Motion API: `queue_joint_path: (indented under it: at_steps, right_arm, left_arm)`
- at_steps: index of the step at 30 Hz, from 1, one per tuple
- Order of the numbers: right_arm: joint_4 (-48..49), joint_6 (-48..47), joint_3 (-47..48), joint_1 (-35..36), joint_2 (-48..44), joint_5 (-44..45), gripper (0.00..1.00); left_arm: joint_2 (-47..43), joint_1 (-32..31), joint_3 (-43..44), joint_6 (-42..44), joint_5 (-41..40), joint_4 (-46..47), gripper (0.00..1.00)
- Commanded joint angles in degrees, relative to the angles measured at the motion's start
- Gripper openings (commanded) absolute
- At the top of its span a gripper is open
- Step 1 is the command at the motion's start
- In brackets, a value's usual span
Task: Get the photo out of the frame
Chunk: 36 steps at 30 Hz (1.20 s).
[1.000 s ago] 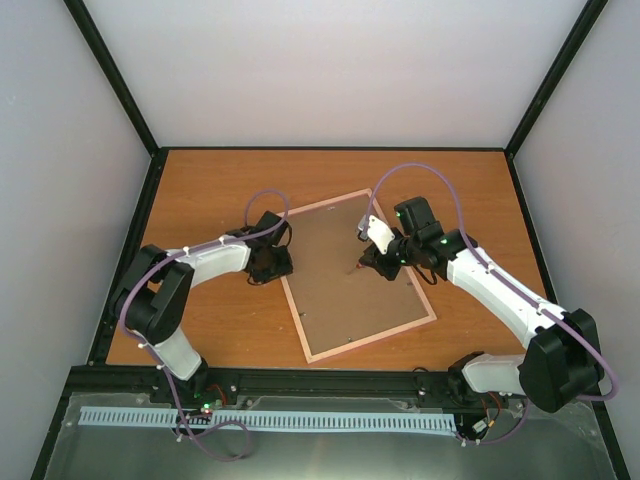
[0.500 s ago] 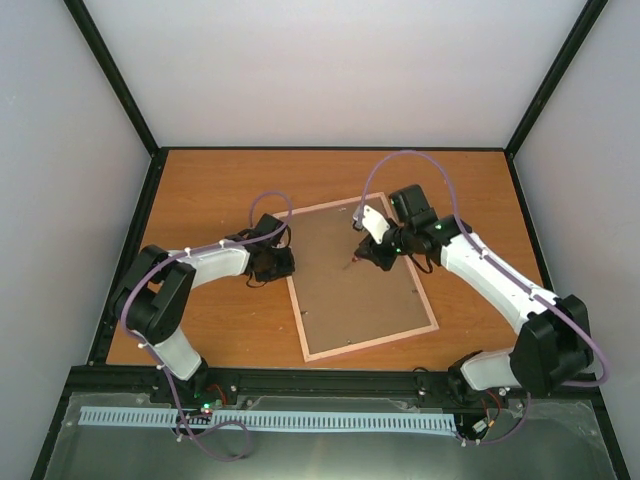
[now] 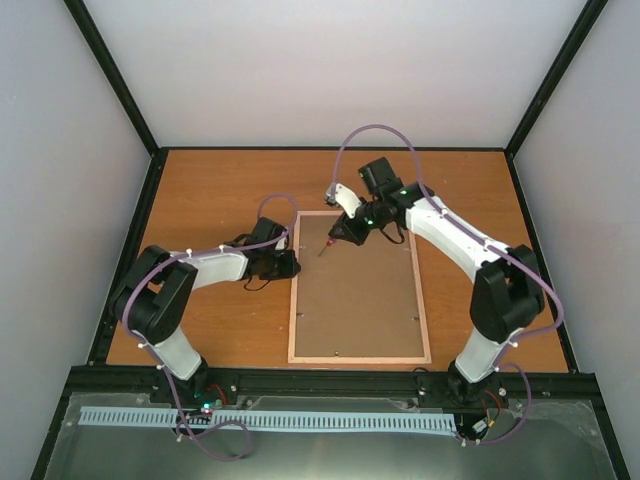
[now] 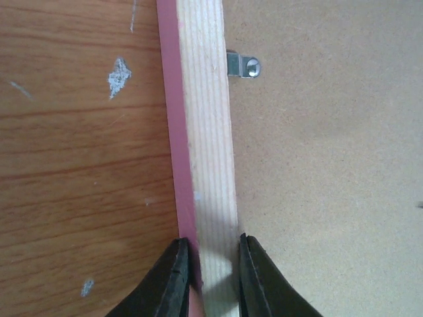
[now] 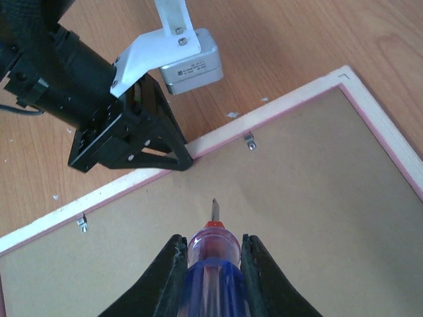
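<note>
The frame (image 3: 422, 300) lies face down, its brown board back (image 3: 355, 300) up, squared to the table's near edge. The photo is hidden under the board. My left gripper (image 3: 291, 266) is shut on the frame's left rail (image 4: 205, 132), one finger on each side of it. My right gripper (image 3: 343, 231) is shut on the blue-handled screwdriver (image 5: 213, 264) and holds it over the board's far left corner. The tip (image 5: 214, 208) points toward the left rail, well above the board. The left gripper also shows in the right wrist view (image 5: 132, 139).
Small metal clips (image 5: 249, 140) (image 5: 82, 223) (image 4: 241, 65) along the inner rail hold the board in. Orange wooden table (image 3: 210, 190) lies around the frame, with black posts and grey walls at its sides and back.
The frame has turned from tilted to square with the table edge. My right gripper moved the screwdriver toward the far left corner. My left gripper stayed at the frame's left rail.
</note>
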Motion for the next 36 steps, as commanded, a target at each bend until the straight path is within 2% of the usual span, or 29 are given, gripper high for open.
queue_joint_path:
  at_steps: [1, 8, 14, 24, 36]
  right_arm:
    - [1.0, 3.3, 4.8, 2.2, 4.3, -1.1, 0.03]
    - [0.7, 6.1, 10.4, 3.5, 11.4, -2.6, 0.03]
    - [1.8, 10.2, 13.9, 3.7, 15.1, -0.2, 0.03]
    - [3.7, 12.3, 14.4, 3.7, 17.0, 6.6, 0.03]
    - [4.4, 13.5, 15.0, 3.8, 18.4, 6.5, 0.03]
  left_arm:
    - [-0.3, 0.4, -3.5, 4.1, 4.9, 2.5, 0.01]
    - [-0.5, 0.9, -5.0, 2.9, 6.1, 4.8, 0.01]
    - [-1.0, 1.0, -5.8, 2.9, 7.2, 6.1, 0.01]
    - [-1.4, 1.0, -6.3, 2.2, 7.1, 6.1, 0.01]
    - [-1.7, 1.0, -7.7, 1.7, 7.7, 7.3, 0.01]
